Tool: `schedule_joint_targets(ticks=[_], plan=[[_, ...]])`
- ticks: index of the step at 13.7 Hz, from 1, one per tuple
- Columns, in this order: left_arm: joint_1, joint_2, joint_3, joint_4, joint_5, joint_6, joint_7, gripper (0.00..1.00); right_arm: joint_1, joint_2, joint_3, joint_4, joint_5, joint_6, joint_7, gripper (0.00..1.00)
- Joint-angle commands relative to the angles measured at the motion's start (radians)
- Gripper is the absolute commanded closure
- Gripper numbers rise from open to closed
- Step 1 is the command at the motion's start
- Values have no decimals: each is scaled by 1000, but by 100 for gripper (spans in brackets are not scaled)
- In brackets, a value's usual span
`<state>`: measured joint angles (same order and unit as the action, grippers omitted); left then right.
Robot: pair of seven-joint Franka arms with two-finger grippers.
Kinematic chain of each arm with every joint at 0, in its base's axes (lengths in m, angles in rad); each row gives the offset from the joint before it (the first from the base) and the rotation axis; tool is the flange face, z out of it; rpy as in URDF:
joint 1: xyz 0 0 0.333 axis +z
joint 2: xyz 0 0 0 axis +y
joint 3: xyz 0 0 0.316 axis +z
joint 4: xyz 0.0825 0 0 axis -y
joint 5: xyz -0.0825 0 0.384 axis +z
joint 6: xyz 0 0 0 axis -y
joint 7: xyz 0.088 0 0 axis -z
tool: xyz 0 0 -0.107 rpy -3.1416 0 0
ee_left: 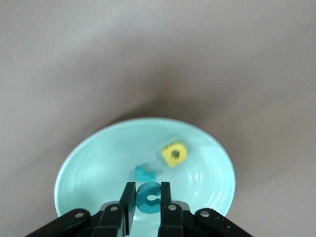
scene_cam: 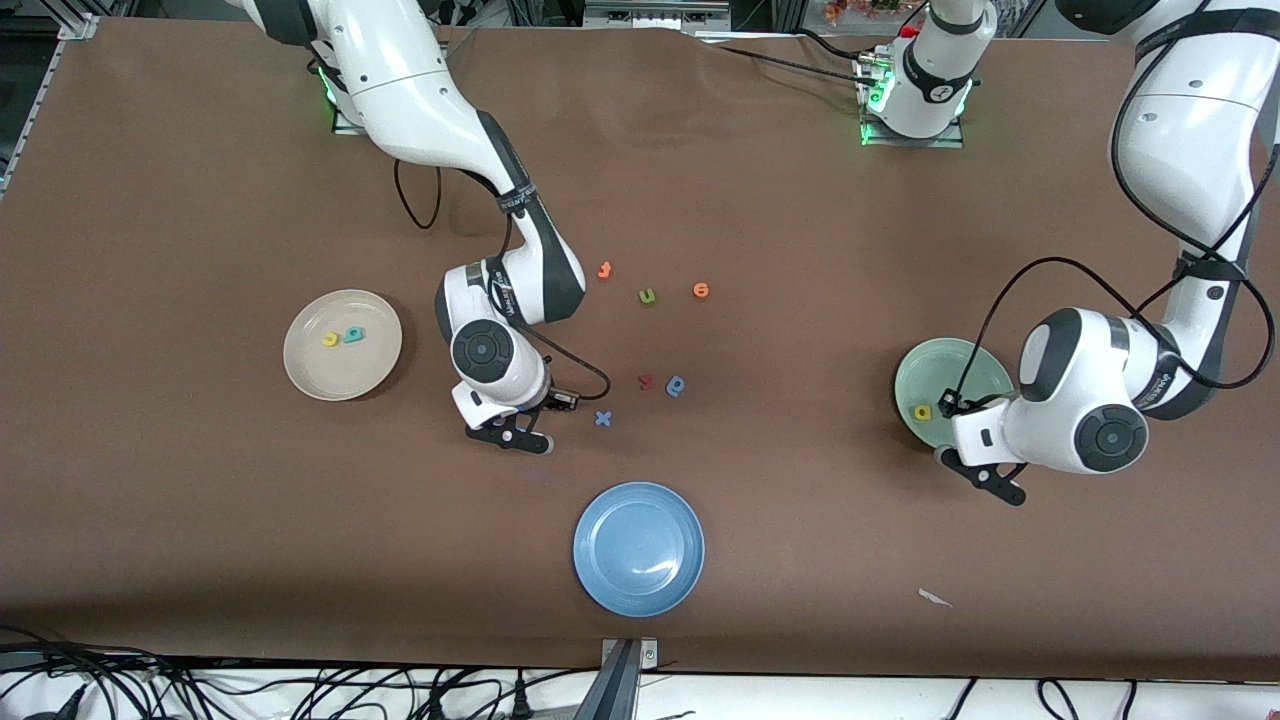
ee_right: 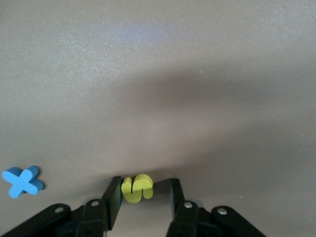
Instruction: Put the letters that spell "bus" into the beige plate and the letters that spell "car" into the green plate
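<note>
My left gripper (ee_left: 147, 190) is shut on the teal c (ee_left: 148, 198) and hangs over the near edge of the green plate (ee_left: 94, 163). A yellow a (ee_left: 174, 153) and a teal r (ee_left: 144, 173) lie in that plate. My right gripper (ee_right: 145, 185) is down at the table with its jaws round the yellow s (ee_right: 137, 188). One finger (ee_right: 114, 195) touches the s and a gap shows at the other. In the front view the right gripper (scene_cam: 512, 433) hides the s. The beige plate (scene_cam: 340, 375) holds a yellow u (scene_cam: 330, 339) and a teal b (scene_cam: 354, 334).
A blue x (scene_cam: 603, 419) lies beside the right gripper. A red letter (scene_cam: 646, 381), a darker blue letter (scene_cam: 676, 386), a green u (scene_cam: 648, 296) and two orange letters (scene_cam: 604, 270) lie mid-table. A blue plate (scene_cam: 639, 548) sits nearest the front camera.
</note>
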<state>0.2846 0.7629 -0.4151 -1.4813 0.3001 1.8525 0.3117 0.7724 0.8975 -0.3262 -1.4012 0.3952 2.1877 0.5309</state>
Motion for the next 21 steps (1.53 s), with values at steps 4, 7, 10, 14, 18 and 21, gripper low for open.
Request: schedule_joint_targets(ticks=[4, 7, 10, 14, 18, 21], plan=[[53, -161, -16, -273, 11, 109, 3, 77, -9, 27, 18, 33, 17, 14, -14, 75], [59, -197, -16, -271, 10, 102, 4, 0, -36, 17, 9, 76, 13, -78, -35, 78], [55, -289, -21, -257, 5, 58, 1, 0, -90, -34, -34, 99, 8, -218, -184, 79], [45, -361, -85, -79, -107, -157, -14, 0, -76, -181, -99, -117, -76, -206, -281, 79], [41, -391, -125, 97, -127, -358, -100, 0, -76, -446, -138, -567, -119, 70, -478, 79], [-51, -515, -30, 85, -163, -368, -112, 0, -78, -532, -213, -749, -119, 174, -641, 79]])
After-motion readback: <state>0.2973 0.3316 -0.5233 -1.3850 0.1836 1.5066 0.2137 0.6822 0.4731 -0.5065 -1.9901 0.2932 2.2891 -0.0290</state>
